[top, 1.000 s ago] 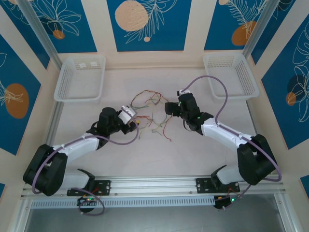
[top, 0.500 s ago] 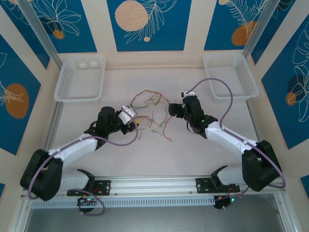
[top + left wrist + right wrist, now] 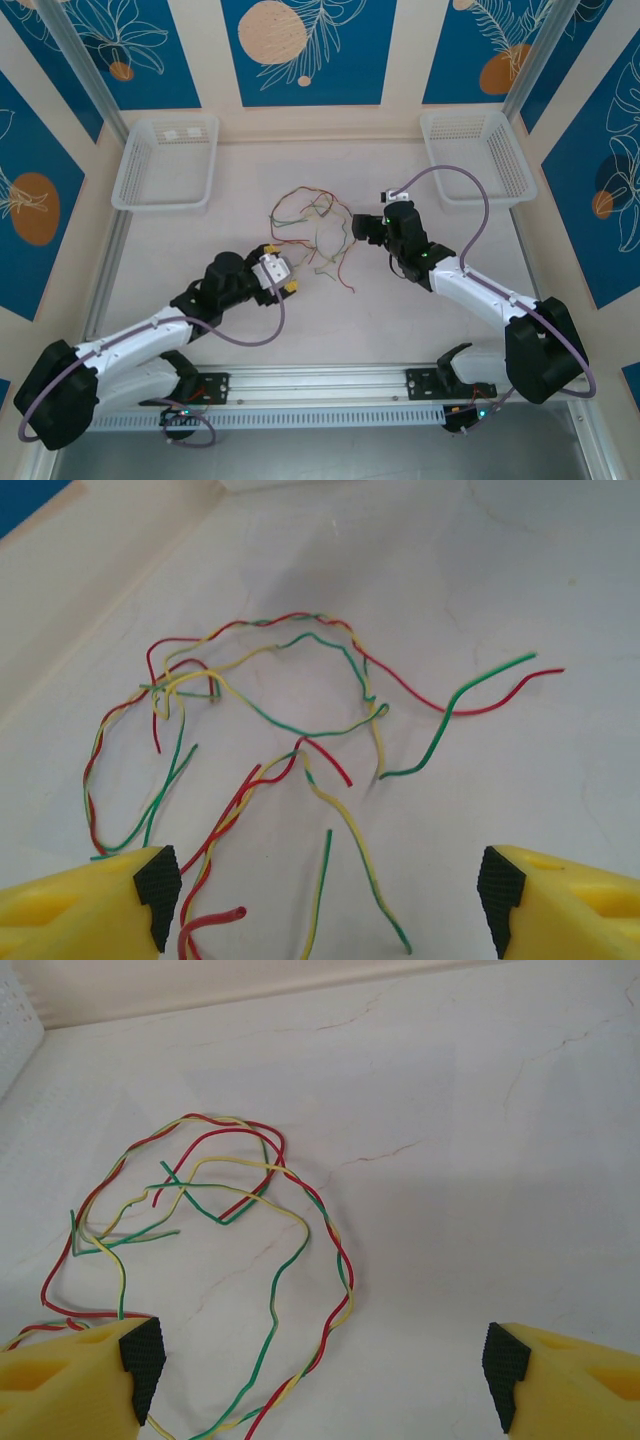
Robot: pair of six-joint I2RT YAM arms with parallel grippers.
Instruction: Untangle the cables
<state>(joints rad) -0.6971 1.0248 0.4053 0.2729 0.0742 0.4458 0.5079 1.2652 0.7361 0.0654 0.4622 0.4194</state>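
Left gripper (image 3: 330,890) is sitting with its jaws spread wide, not clamping anything. A few red, yellow and green strands are just trailing across the tabletop (image 3: 560,570) between its yellow fingers (image 3: 80,910). Right gripper (image 3: 325,1365) is hanging wide open too, nothing pinched, with a couple of strands running close past one finger. The cables (image 3: 315,235) are lying in one loose, loopy tangle mid-tabletop, right between the two grippers: left one at the near-left side of the pile, right one at its right side. Further out, a white left basket (image 3: 165,160) and a right basket (image 3: 478,155) are sitting at the back corners.
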